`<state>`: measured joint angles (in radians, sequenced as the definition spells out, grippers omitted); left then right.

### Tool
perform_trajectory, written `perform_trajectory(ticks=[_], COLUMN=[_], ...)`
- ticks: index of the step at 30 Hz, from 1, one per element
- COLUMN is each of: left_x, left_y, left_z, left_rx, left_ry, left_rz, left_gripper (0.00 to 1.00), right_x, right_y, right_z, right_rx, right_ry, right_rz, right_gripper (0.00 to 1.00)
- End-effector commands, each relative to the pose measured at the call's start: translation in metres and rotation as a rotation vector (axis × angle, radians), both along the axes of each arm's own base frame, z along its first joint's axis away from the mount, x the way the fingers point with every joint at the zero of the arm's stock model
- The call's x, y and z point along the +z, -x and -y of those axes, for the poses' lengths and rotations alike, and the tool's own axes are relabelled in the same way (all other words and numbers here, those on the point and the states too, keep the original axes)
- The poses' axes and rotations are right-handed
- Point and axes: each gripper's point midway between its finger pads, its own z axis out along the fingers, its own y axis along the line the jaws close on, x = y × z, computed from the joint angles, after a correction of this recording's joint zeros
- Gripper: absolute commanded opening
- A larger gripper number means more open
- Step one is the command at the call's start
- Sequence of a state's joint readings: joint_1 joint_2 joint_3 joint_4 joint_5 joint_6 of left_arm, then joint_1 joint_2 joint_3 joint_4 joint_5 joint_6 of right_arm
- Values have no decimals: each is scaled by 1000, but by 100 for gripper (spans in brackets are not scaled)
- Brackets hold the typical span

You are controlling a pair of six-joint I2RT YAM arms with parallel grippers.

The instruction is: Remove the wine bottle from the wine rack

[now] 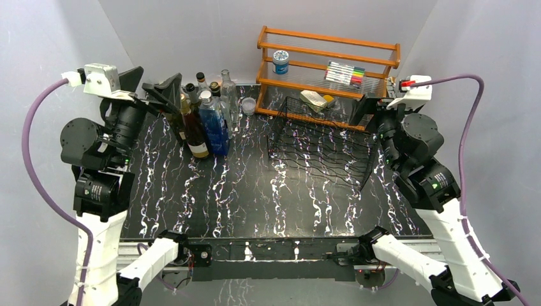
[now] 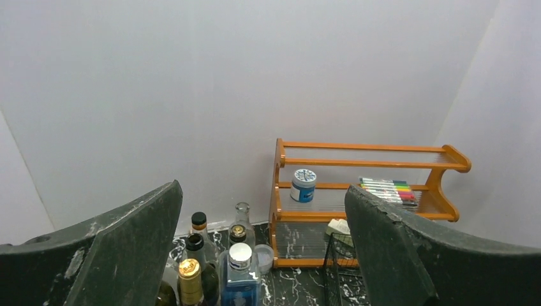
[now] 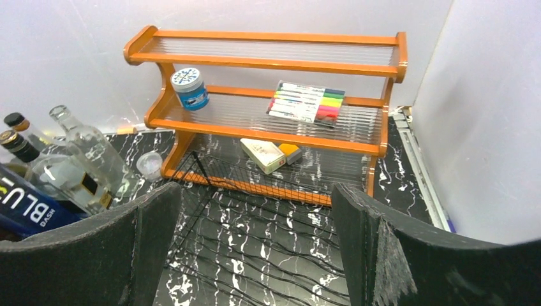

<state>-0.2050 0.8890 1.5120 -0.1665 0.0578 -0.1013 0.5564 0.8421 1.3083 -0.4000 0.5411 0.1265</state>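
The black wire wine rack (image 1: 319, 146) lies low on the marbled table, in front of the orange shelf; I see no bottle in its slots. It also shows in the right wrist view (image 3: 255, 242) and at the edge of the left wrist view (image 2: 335, 274). A dark wine bottle (image 1: 194, 131) with a gold foil cap (image 2: 189, 271) stands upright in a cluster of bottles at the back left. My left gripper (image 1: 153, 86) (image 2: 261, 191) is open and empty, raised above that cluster. My right gripper (image 1: 370, 108) (image 3: 255, 191) is open and empty above the rack's right end.
An orange wooden shelf (image 1: 328, 64) at the back holds a blue jar (image 1: 281, 62), a marker set (image 1: 344, 73) and a small box (image 1: 314, 97). A blue square bottle (image 1: 214, 124), several clear bottles and a small plastic cup (image 1: 248, 105) stand by the wine bottle. Grey walls enclose the table.
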Motion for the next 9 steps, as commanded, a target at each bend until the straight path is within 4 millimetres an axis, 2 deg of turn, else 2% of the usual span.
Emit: perform_trajectory(ticks=[1, 4, 7, 9], left_x=[-11, -16, -21, -27], left_y=[-16, -21, -26, -30], left_z=[6, 10, 7, 6], left_rx=[15, 3, 23, 34], left_ry=[-23, -24, -19, -14], left_rz=[-27, -39, -50, -89], left_gripper=[98, 98, 98, 98], right_x=[26, 29, 28, 27], right_y=[7, 11, 12, 13], right_z=[21, 22, 12, 18], right_rx=[-87, -81, -16, -56], right_ry=[-17, -38, -29, -54], right_rz=[54, 74, 118, 84], right_gripper=[98, 98, 98, 98])
